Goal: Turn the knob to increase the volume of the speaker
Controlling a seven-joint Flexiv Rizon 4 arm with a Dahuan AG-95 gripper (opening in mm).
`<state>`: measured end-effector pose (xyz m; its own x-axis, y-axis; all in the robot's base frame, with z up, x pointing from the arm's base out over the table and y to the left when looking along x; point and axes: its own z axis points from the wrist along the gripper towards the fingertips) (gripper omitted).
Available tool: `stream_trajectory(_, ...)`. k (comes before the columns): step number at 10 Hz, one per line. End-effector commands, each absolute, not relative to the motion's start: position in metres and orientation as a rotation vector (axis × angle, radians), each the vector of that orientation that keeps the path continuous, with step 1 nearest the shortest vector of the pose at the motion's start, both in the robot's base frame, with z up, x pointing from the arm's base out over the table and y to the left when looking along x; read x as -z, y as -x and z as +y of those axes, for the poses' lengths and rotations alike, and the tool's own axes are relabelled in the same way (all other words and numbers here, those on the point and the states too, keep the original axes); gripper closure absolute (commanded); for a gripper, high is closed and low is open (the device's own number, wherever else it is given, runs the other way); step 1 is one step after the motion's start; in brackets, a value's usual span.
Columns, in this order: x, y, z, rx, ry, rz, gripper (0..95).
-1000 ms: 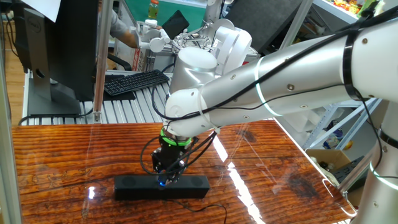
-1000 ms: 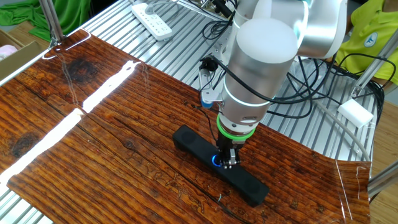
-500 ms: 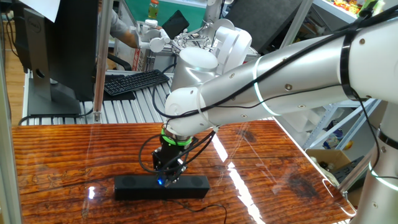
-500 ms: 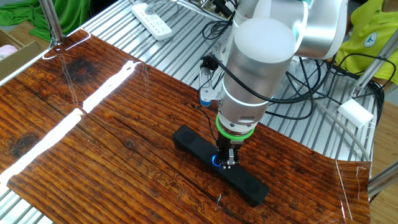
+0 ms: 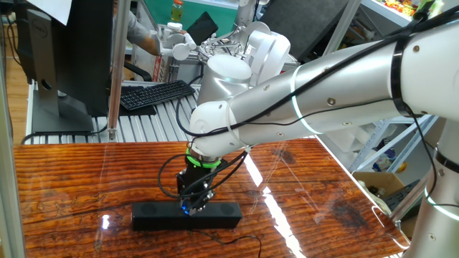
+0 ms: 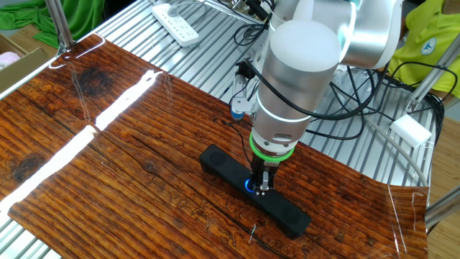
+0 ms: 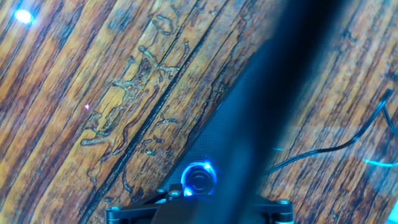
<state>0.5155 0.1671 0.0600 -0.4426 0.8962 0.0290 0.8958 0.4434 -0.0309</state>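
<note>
Blue-lit knob (image 7: 199,179) between gripper (image 6: 259,188) fingertips, jaws closed on it, speaker (image 6: 287,211) flat.

bright room light; white glare streaks across the glossy table (image 6: 108,165). the hand view is blurred up close, the knob (image 7: 199,179) glowing blue.

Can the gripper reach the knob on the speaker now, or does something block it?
Probably yes. The gripper is already down at the knob in the middle of the speaker, and nothing else lies between them.
</note>
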Motion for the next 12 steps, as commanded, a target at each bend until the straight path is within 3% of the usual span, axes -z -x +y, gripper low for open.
stream_trajectory(1,-0.0435,-0.5135,0.1659,-0.023,1.673,-2.608,95.0)
stream_trajectory(12,-0.0436,-0.5139,0.1659,-0.021,1.896,-2.457,95.0)
